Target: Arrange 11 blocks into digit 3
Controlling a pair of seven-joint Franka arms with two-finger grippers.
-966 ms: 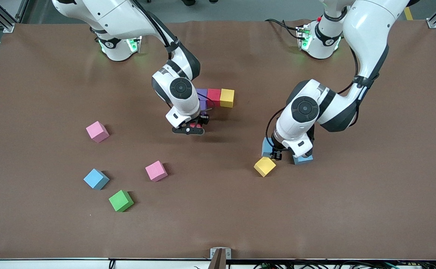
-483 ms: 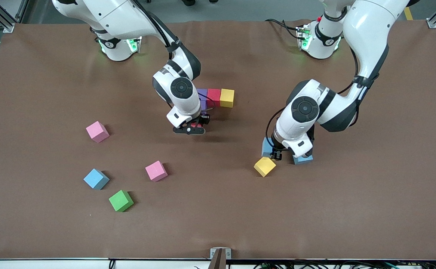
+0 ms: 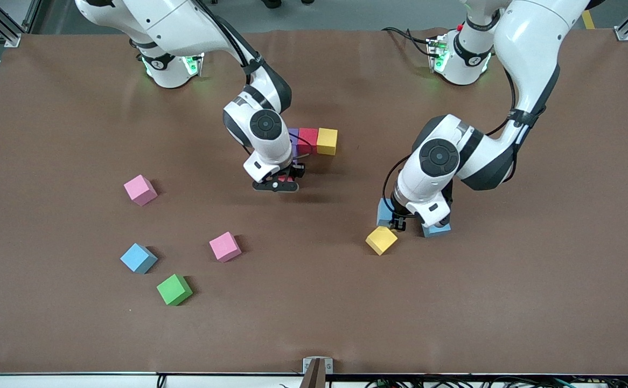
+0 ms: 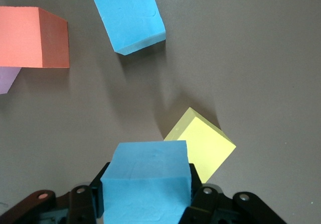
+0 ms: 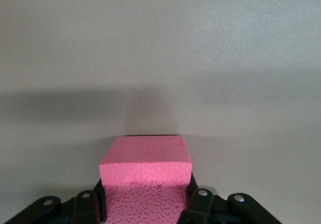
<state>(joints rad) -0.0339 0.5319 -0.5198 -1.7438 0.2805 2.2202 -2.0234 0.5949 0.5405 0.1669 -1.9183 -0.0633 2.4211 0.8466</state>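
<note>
Blocks for your digit 3 are mostly loose: only a bar of purple cube point(image 3: 293, 134), red cube point(image 3: 308, 139) and yellow cube point(image 3: 327, 141) sits joined in mid-table. Your right gripper point(image 3: 280, 182) is clenched on a reddish-pink cube point(image 5: 146, 170), hanging just beside that bar, likely the next piece. Your left gripper point(image 3: 398, 221) grips a light blue cube point(image 4: 146, 181) beside a loose yellow cube point(image 3: 381, 240), apparently fetching it

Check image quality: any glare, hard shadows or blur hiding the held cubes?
Front view: even light, sharp, soft shadows; green glow at the arm bases; the right gripper shows only a sliver of its cube. Left wrist view: light blue cube crisp, soft shadow beside the yellow cube. Right wrist view: red cube sharp but renders pink, a broad shadow band on the mat.
</note>
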